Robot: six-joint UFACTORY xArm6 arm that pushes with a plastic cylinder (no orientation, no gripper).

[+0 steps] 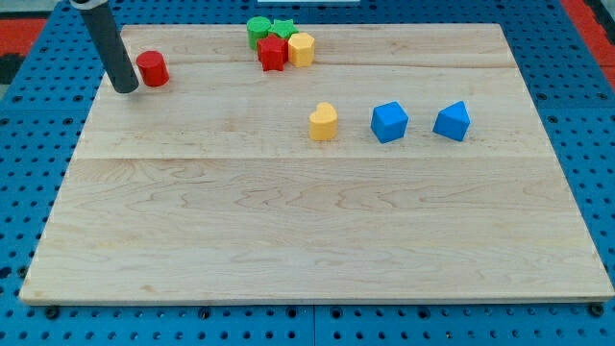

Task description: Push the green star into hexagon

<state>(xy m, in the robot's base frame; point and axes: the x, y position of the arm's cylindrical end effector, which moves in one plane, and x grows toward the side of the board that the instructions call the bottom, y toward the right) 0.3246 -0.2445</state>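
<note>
Tip (126,89) sitting at far upper left of wooden board (288,240), touching or just beside red cylinder (152,69), which is at its 2 o'clock. No pincer on this rig, just plain rod, gripping nothing. Green star (282,28) sitting in top-centre cluster, pressing against green cylinder (258,29) at its 9 o'clock, red star (273,53) at 6, yellow hexagon (302,48) at 4, touching. Mid-board: yellow block (324,122), two blue blocks (389,122) (452,121) lining up toward 3 o'clock, well apart from the cluster.
</note>
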